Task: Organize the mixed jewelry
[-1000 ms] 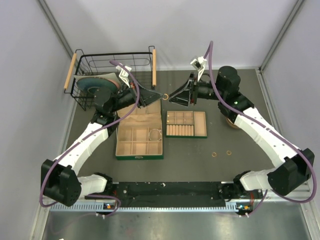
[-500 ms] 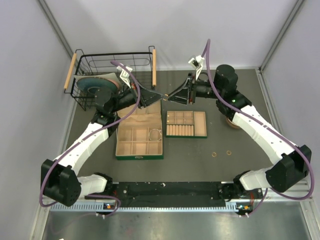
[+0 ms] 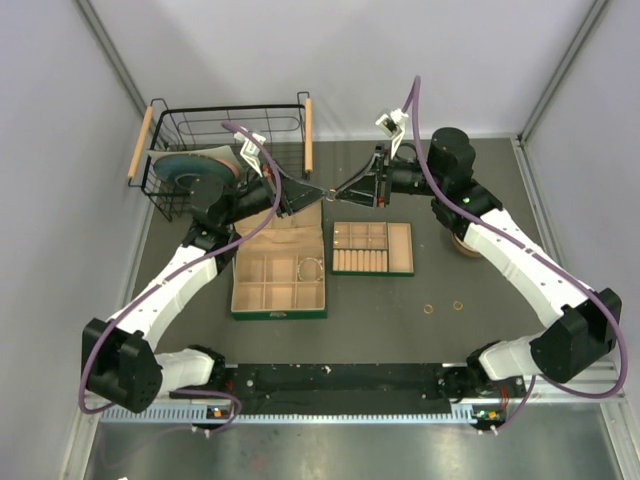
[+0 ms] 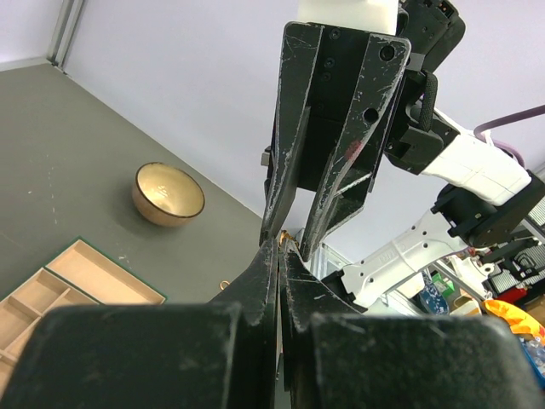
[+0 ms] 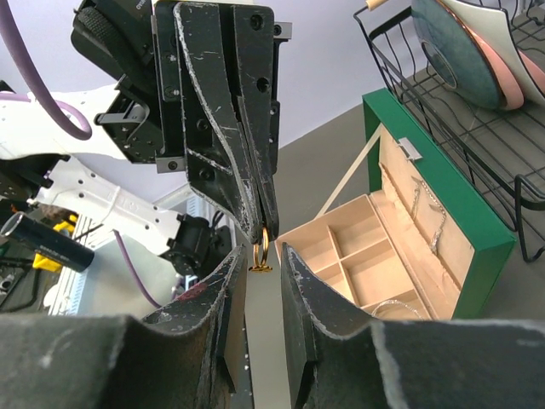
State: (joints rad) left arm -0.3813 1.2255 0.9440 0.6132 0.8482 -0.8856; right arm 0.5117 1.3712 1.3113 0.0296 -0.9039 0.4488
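Left gripper [image 4: 281, 249] jaws pinch a gold ring [image 5: 261, 250] mid-air, right gripper [image 3: 340, 187] jaws spread around it; bracelet [image 3: 311, 268] in green box [image 3: 278, 314], two rings [image 3: 428, 308] unsorted on table [image 3: 380, 335]

**Top view:** the gold ring [image 3: 328, 190], where the two arms' fingertips meet, is a speck too small to show its shape. The tan bowl [image 3: 463, 249] lies mostly beneath the right arm [image 3: 520, 265].

**Left wrist view:** the left gripper [image 4: 281, 244] hides the ring except for a gold glint. The beige tray [image 4: 94, 277] is cut off at the left and bottom edges.

**Right wrist view:** the wire basket [image 5: 477, 128] runs off the top and right edges. The green box [image 5: 443, 175] and the bracelet [image 5: 387, 307] are cropped at the bottom.
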